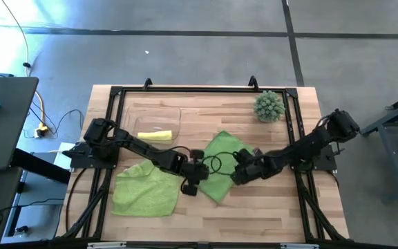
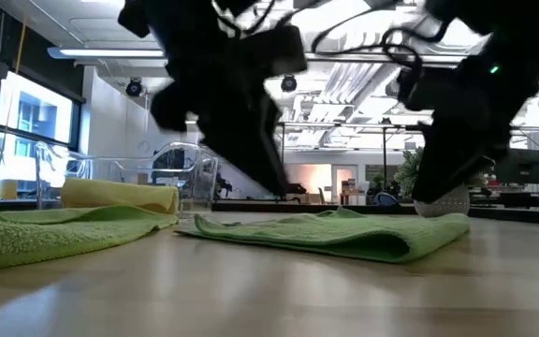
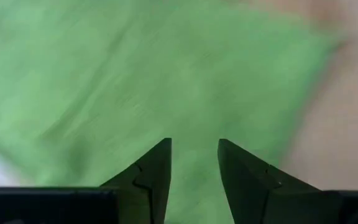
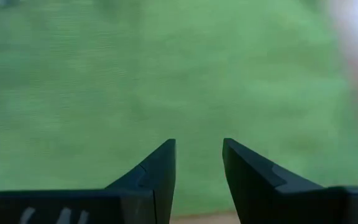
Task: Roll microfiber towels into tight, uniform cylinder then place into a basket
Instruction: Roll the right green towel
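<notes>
One lime green microfiber towel (image 1: 221, 166) lies spread on the table's middle, with a fold along one edge (image 2: 400, 245). My left gripper (image 3: 194, 146) stands open just over its left part. My right gripper (image 4: 199, 146) stands open just over its right part. Neither has anything between its fingers. A second lime green towel (image 1: 146, 190) lies rumpled on the table at the near left. A rolled yellow towel (image 1: 155, 135) lies in the clear basket (image 1: 135, 114) at the far left.
A spiky green ball plant (image 1: 269, 106) stands at the table's far right. A black frame (image 1: 185, 90) runs round the table. Bare wood shows along the near edge and at the near right (image 1: 275, 207).
</notes>
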`<state>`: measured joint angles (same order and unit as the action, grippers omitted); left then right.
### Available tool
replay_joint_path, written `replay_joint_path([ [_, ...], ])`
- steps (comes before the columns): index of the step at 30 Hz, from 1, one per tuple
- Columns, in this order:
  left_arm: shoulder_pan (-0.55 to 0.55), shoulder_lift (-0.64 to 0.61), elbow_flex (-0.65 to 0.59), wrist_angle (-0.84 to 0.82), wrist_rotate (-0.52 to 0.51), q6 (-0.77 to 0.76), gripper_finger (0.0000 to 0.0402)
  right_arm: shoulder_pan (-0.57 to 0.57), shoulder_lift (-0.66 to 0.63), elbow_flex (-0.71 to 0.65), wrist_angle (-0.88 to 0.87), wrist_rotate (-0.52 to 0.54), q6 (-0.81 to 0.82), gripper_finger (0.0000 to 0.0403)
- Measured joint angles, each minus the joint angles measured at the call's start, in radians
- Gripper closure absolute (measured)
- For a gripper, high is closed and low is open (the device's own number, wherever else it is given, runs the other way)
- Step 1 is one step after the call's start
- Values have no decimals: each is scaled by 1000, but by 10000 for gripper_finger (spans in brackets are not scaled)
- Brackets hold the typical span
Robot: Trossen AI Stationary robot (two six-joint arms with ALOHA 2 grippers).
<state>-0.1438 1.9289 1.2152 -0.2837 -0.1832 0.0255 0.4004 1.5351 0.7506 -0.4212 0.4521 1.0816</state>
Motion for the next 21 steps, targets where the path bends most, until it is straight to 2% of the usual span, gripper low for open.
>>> replay_joint_path([
  [3,34,2,-1,-88,-44,-13,280,60,25,-7,88,24,92,277],
  [7,74,6,-10,-189,2,-95,280,108,83,-8,114,95,198,277],
  [11,77,6,-30,-201,53,-161,280,112,148,-8,100,94,218,277],
  [17,36,2,-82,-87,141,-260,280,80,185,-5,39,170,95,277],
  [21,-11,6,-90,4,154,-334,280,48,178,-7,-13,238,-88,277],
])
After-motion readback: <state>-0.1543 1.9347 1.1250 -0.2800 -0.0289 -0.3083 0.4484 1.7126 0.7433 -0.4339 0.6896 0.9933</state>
